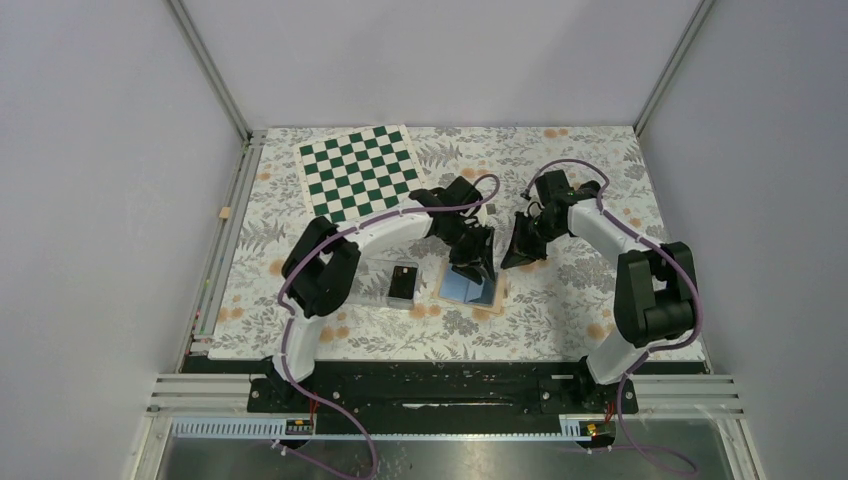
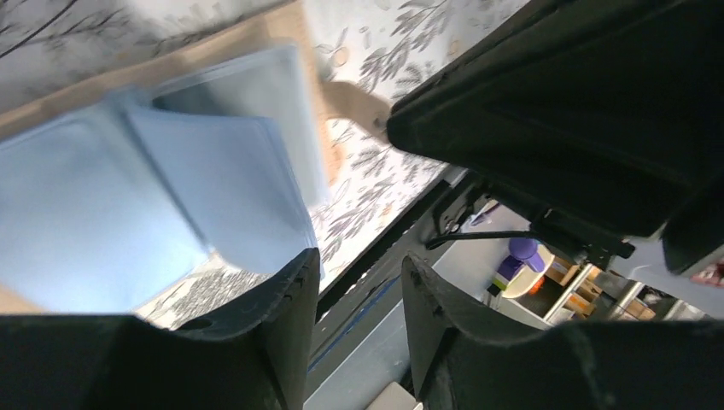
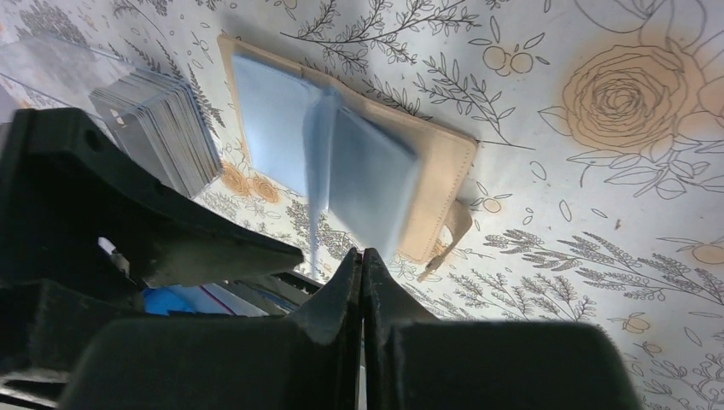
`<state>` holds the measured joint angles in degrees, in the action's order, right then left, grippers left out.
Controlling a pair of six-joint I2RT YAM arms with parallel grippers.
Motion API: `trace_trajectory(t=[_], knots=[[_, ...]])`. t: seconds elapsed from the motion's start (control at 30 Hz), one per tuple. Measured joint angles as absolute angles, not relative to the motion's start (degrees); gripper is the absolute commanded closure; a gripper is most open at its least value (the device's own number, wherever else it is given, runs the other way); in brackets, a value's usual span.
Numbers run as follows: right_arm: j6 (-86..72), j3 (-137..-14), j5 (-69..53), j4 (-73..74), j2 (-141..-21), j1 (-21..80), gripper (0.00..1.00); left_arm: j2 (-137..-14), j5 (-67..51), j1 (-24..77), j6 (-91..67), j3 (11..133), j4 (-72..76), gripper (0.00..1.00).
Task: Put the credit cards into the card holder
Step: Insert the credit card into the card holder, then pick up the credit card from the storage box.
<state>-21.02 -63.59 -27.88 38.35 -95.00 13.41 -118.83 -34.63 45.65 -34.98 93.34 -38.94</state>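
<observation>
Lying open on the floral surface [image 1: 560, 290], the single card holder [image 1: 465, 292] shows its light blue lining, just right of one clear tray [image 1: 385, 272] that carries one stack of credit cards [image 1: 403, 285]; how many cards it holds cannot be counted. One green-and-white chessboard [image 1: 360, 172] sits at the far left. Two grippers are in view. The left gripper [image 1: 472, 262] hangs over the holder's far edge, and the left wrist view shows its jaws parted with nothing between them, above loose blue sleeves. The right gripper [image 1: 508, 264] hovers just right of the holder, pressed closed and empty in the right wrist view. Both wrist views show the holder's tan strap, but only the right one shows the stack's layered edges.
</observation>
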Motion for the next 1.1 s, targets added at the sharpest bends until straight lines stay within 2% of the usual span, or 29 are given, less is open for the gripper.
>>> trace_trajectory(t=[0.13,0.23,0.33,0.53,0.67,0.87,1.1], knots=[[-21.04,-63.64,-27.88,38.57,-94.26,12.8,1.0,-121.32,-38.15,46.28,-36.51,94.5,-36.03,0.59],[-21.02,-63.66,-27.88,38.59,-94.24,12.8,0.9,-123.46,-39.22,46.5,-36.69,94.5,-35.62,0.58],[-20.91,-63.66,-27.9,38.65,-94.13,12.8,0.85,-124.36,-39.48,46.57,-36.62,94.5,-35.66,0.58],[-20.71,-64.1,-28.23,39.09,-93.1,12.8,0.83,-123.35,-40.03,45.89,-36.73,94.35,-32.34,0.57],[-20.73,-65.87,-28.64,39.57,-93.14,13.34,0.83,-117.23,-40.47,43.66,-38.17,89.45,-26.09,0.57],[-21.12,-71.7,-29.45,39.99,-95.83,18.5,0.81,-102.5,-41.43,33.56,-42.15,76.12,-16.29,0.56],[-23.27,-80.9,-30.63,40.05,-103.33,26.79,0.76,-93.36,-40.42,21.45,-40.64,65.12,-19.51,0.56]])
